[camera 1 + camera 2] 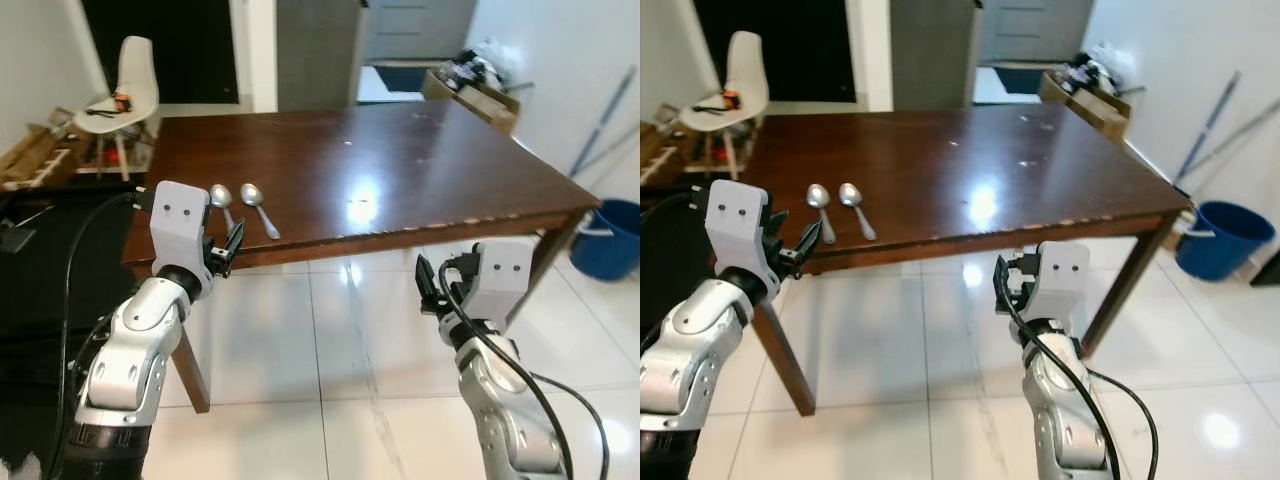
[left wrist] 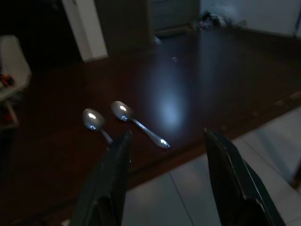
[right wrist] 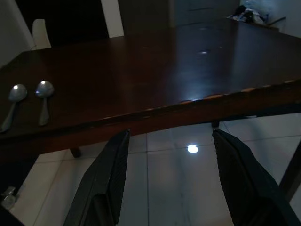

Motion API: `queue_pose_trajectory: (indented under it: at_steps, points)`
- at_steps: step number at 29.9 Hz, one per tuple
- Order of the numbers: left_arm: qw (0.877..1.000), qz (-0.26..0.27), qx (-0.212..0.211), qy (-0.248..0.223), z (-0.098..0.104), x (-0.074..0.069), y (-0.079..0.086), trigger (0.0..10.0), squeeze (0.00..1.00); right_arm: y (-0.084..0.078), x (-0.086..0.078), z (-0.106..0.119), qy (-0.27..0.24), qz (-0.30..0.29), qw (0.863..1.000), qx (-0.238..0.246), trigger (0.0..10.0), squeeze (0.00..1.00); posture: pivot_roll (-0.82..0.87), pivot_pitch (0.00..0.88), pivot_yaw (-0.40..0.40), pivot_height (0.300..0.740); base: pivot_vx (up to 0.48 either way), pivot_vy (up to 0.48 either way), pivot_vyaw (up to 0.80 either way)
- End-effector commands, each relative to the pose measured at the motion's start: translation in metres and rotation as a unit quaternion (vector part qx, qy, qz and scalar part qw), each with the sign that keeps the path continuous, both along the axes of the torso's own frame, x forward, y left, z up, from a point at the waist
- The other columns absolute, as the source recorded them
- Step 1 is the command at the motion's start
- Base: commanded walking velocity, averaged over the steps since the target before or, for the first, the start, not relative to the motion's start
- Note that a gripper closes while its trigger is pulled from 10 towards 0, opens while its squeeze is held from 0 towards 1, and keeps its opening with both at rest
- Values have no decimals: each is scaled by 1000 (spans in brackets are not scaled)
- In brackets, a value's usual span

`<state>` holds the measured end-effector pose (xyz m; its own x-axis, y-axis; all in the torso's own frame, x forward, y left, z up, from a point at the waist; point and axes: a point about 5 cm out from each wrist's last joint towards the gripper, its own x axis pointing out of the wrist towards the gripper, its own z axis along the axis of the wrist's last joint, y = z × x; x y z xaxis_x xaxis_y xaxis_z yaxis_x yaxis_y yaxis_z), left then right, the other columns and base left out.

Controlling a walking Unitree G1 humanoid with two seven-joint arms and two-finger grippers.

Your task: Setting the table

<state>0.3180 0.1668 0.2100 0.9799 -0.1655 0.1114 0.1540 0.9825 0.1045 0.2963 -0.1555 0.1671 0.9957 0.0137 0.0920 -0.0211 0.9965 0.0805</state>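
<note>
Two silver spoons lie side by side near the front left edge of the dark wooden table (image 1: 420, 160): one spoon (image 1: 222, 203) further left, the other spoon (image 1: 259, 209) just to its right. My left gripper (image 1: 222, 250) hovers at the table's front edge right before the spoons, open and holding nothing; the wrist view shows its fingers (image 2: 113, 179) spread with the spoons (image 2: 136, 123) beyond them. My right gripper (image 1: 428, 285) is held below the table's front edge over the floor, open and empty, its fingers (image 3: 106, 183) wide apart.
A white chair (image 1: 125, 85) with small items on its seat stands behind the table's left end, beside wooden pallets (image 1: 30, 155). A blue bucket (image 1: 612, 238) and leaning poles stand at the right. Boxes (image 1: 470, 85) sit past the far corner. White tiled floor (image 1: 330, 400) spreads before the table.
</note>
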Motion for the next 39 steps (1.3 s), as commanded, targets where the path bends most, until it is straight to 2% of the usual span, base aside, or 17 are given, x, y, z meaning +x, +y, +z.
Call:
queue_pose_trajectory:
  at_steps: [1, 39]
  points:
    - [1000, 2, 2, 8, -4, 0, 0, 10000, 0, -2, -1, -3, 8, -2, 1000, 3, 10000, 0, -64, 0, 63, 740, 0, 0, -800]
    - [1000, 5, -4, 12, -8, 2, -2, 10000, 0, 1, 0, -5, 11, 9, 1000, -5, 10000, 0, -65, 0, 58, 740, 0, 0, -800]
